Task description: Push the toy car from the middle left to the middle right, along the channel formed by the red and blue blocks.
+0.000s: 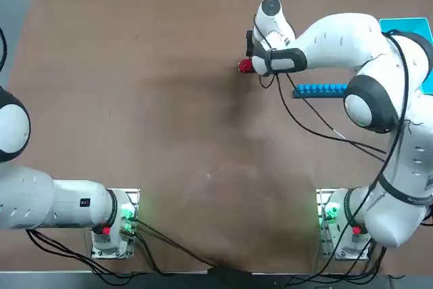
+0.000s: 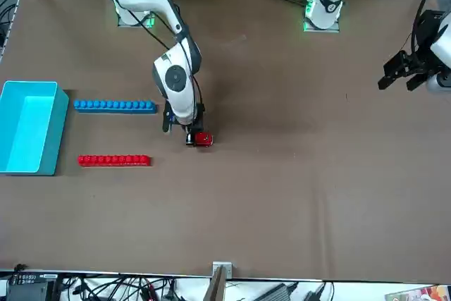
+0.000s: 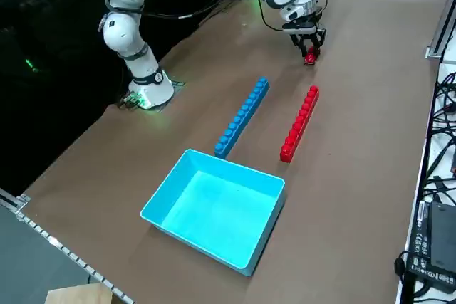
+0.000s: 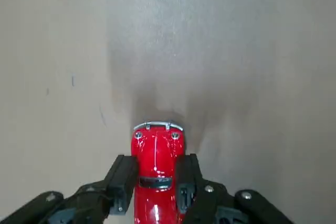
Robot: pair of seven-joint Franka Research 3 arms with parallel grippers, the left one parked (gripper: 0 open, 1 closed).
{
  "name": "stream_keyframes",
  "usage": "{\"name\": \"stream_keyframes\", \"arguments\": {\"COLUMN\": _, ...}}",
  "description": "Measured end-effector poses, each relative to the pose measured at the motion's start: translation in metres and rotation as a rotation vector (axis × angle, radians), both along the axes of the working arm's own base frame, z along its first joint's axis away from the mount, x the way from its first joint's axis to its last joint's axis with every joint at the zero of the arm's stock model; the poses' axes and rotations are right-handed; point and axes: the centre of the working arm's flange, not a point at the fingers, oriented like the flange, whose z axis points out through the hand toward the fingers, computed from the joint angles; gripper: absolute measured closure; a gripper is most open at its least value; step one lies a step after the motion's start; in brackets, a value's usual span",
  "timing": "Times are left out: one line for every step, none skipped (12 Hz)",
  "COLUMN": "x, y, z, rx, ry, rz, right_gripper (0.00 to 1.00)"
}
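The toy car (image 4: 156,153), small, glossy and red, sits on the brown tabletop with my right gripper (image 4: 156,174) shut on it, one black finger pressed against each side. Seen from the front, the toy car (image 2: 203,139) lies just past the open end of the channel (image 2: 114,133) and in line with it, under the right gripper (image 2: 192,137). The channel runs between the light-blue block bar (image 2: 114,106) and the red block bar (image 2: 114,161). From overhead, the car (image 1: 245,66) peeks out beside the gripper (image 1: 252,65); my arm hides the red bar and part of the blue bar (image 1: 321,89).
An open light-blue bin (image 2: 28,126) stands beyond the far end of the two bars, close to the table edge. From the right side the bin (image 3: 214,208) is nearest, then the blue bar (image 3: 244,115) and red bar (image 3: 300,124), then the car (image 3: 310,58).
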Motion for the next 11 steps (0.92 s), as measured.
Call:
{"name": "stream_keyframes", "arguments": {"x": 0.000, "y": 0.003, "z": 0.000, "rx": 0.001, "ry": -0.001, "rz": 0.002, "right_gripper": 0.56}}
{"name": "stream_keyframes", "arguments": {"x": 0.000, "y": 0.006, "z": 0.000, "rx": 0.002, "ry": -0.002, "rz": 0.004, "right_gripper": 0.56}}
{"name": "stream_keyframes", "arguments": {"x": -0.001, "y": 0.010, "z": 0.000, "rx": 0.003, "ry": -0.004, "rz": 0.008, "right_gripper": 0.56}}
{"name": "stream_keyframes", "arguments": {"x": -0.001, "y": 0.014, "z": 0.000, "rx": 0.004, "ry": -0.006, "rz": 0.012, "right_gripper": 0.56}}
{"name": "stream_keyframes", "arguments": {"x": -0.002, "y": 0.017, "z": 0.000, "rx": 0.005, "ry": -0.007, "rz": 0.014, "right_gripper": 0.56}}
{"name": "stream_keyframes", "arguments": {"x": -0.002, "y": 0.019, "z": 0.000, "rx": 0.006, "ry": -0.008, "rz": 0.016, "right_gripper": 0.56}}
{"name": "stream_keyframes", "arguments": {"x": -0.003, "y": 0.022, "z": 0.000, "rx": 0.007, "ry": -0.009, "rz": 0.018, "right_gripper": 0.56}}
{"name": "stream_keyframes", "arguments": {"x": -0.003, "y": 0.023, "z": 0.000, "rx": 0.008, "ry": -0.011, "rz": 0.019, "right_gripper": 0.56}}
{"name": "stream_keyframes", "arguments": {"x": -0.003, "y": 0.025, "z": 0.000, "rx": 0.009, "ry": -0.012, "rz": 0.020, "right_gripper": 0.56}}
{"name": "stream_keyframes", "arguments": {"x": -0.004, "y": 0.026, "z": 0.000, "rx": 0.010, "ry": -0.012, "rz": 0.021, "right_gripper": 0.56}}
{"name": "stream_keyframes", "arguments": {"x": -0.004, "y": 0.027, "z": 0.000, "rx": 0.010, "ry": -0.012, "rz": 0.021, "right_gripper": 0.56}}
